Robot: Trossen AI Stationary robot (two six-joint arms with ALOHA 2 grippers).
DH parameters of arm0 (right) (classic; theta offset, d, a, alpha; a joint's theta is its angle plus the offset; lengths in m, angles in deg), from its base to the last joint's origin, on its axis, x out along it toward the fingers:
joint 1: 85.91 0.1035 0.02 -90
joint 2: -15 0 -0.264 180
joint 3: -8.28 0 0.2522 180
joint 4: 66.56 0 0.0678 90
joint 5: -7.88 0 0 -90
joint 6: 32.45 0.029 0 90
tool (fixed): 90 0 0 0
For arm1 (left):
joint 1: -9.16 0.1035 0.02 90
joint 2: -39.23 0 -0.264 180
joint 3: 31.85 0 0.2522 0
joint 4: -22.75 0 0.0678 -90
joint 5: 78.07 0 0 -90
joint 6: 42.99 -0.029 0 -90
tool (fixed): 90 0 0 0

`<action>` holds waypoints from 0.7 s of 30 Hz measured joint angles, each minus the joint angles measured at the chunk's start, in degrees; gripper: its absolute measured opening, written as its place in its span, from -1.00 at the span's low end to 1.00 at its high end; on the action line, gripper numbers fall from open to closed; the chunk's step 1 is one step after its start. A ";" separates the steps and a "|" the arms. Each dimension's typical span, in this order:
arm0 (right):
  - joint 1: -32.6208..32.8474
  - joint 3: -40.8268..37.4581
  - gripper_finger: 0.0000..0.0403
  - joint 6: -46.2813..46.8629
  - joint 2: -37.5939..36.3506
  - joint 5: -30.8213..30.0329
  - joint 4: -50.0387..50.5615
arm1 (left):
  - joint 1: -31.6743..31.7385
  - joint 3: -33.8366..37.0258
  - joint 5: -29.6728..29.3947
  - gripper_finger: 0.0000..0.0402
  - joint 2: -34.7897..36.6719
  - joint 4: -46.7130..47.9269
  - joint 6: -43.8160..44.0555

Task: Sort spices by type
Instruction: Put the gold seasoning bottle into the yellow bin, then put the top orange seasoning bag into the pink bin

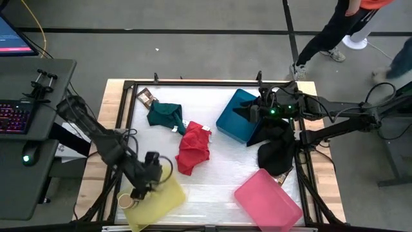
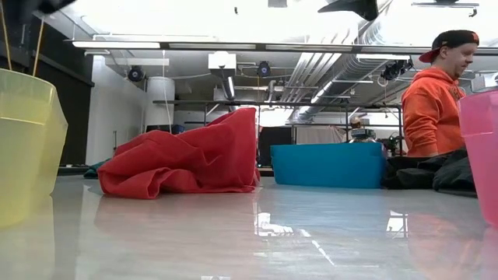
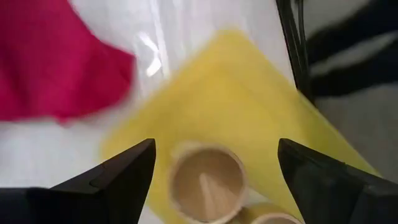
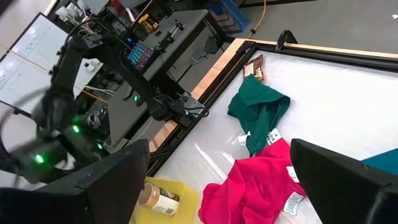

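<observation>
Tan-lidded jar (image 3: 208,179) sits right under the left gripper (image 1: 138,191), between its wide-spread, empty fingers (image 3: 118,177), inside the yellow tray (image 3: 249,99). Beyond it lies the red cloth (image 1: 193,148); farther off, the right gripper (image 1: 248,113) hangs open over the blue tray (image 1: 233,119), a packet (image 1: 147,98) far beyond.

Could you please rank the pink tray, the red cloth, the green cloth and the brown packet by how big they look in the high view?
1. Pink tray
2. Red cloth, somewhat smaller
3. Green cloth
4. Brown packet
</observation>
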 joint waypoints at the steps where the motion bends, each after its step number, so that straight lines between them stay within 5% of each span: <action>1: 0.00 0.00 0.90 0.00 0.00 -0.01 -0.09 | 0.75 -1.13 -1.87 0.61 1.05 1.17 -1.16; 6: -0.02 0.00 0.90 0.28 0.00 -0.56 -1.22 | 7.28 -5.24 -20.22 0.61 7.44 10.70 -1.53; 9: -0.04 0.00 0.90 0.57 0.00 -3.00 -1.83 | 17.15 -5.50 -27.42 0.61 11.17 16.25 4.21; 16: -5.82 0.00 0.90 2.65 0.00 -7.08 -1.00 | 50.59 -0.60 -18.29 0.61 13.19 12.54 10.99; 21: -15.82 0.00 0.90 -2.87 0.15 -0.16 -0.32 | 68.09 2.71 -18.96 0.61 10.43 7.19 16.45</action>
